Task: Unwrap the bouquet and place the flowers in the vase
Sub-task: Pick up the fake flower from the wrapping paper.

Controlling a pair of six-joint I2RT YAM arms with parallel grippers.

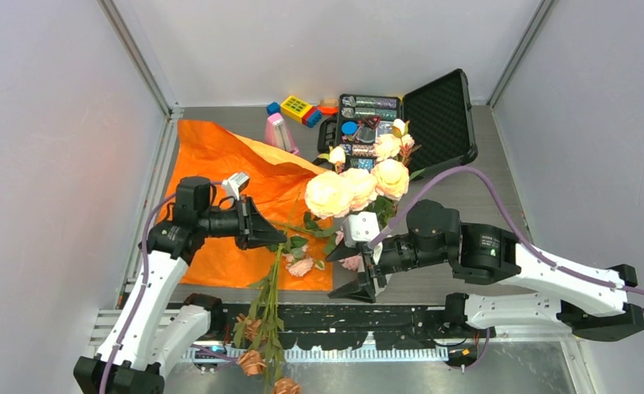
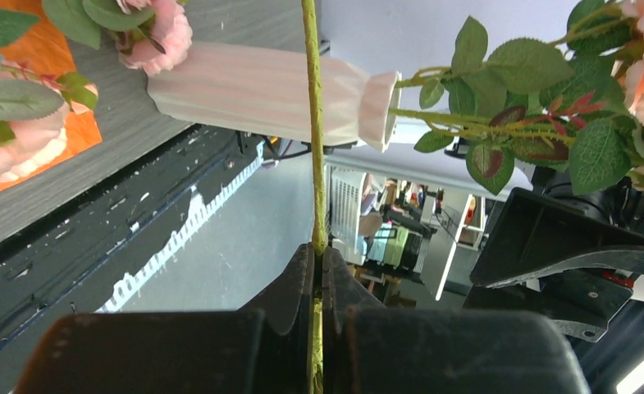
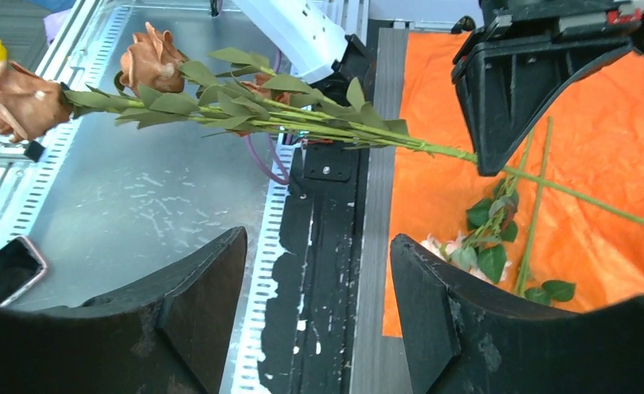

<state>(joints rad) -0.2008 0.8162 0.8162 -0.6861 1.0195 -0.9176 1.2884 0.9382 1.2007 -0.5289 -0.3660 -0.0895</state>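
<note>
The bouquet is undone: its orange paper (image 1: 220, 164) lies spread flat on the table. My left gripper (image 1: 279, 237) is shut on a green stem (image 2: 317, 148). That stem's brownish flowers (image 1: 253, 361) hang past the table's near edge, with their heads (image 3: 23, 98) over the metal floor. The white ribbed vase (image 1: 364, 227) stands upright with peach and cream roses (image 1: 331, 194) in it. My right gripper (image 1: 352, 272) is open just in front of the vase, nothing between its fingers (image 3: 449, 312). Loose pink flowers (image 1: 300, 265) lie on the paper's near corner.
An open black case (image 1: 433, 115) of small parts stands at the back, with a pink metronome-shaped object (image 1: 279, 131) and toy blocks (image 1: 298, 108) beside it. A black slotted rail (image 1: 343, 316) runs along the near edge. A phone (image 3: 6, 267) lies on the metal floor.
</note>
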